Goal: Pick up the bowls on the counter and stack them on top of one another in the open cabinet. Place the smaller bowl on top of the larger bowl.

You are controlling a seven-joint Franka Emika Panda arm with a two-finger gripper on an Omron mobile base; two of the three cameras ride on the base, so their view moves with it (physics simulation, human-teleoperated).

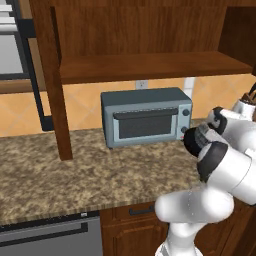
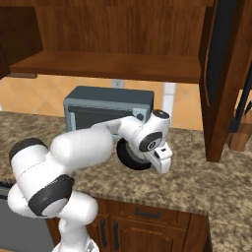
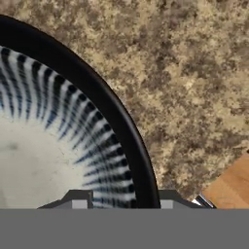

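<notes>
A speckled granite worktop (image 1: 75, 170) runs under an open cabinet (image 1: 150, 67) of dark wood, whose wide shelf appears bare; a grey-blue toaster oven (image 1: 146, 116) stands at the far edge of the worktop below it. In the right base view the arm reaches down in front of the oven, and the pincer (image 2: 162, 162) sits low, just right of a dark round bowl (image 2: 132, 156) held tilted above the worktop near the oven's right end. The hand view looks straight down on a bowl rim (image 3: 121, 131): a glossy black edge with a ribbed inner wall and a pale speckled floor, the rim passing between the two finger tips (image 3: 80, 202). The tips stand apart, one inside the rim and one outside; the wall is gripped between them, so the bowl is judged held. Nothing shows inside the bowl. From the ribbed wall this is probably the smaller bowl, though the black rim leaves doubt. Judged handling: rigid, light, glazed and slippery, liable to chip if dropped. Take hold across the rim wall, pinching inside and outside faces, and lift level.
</notes>
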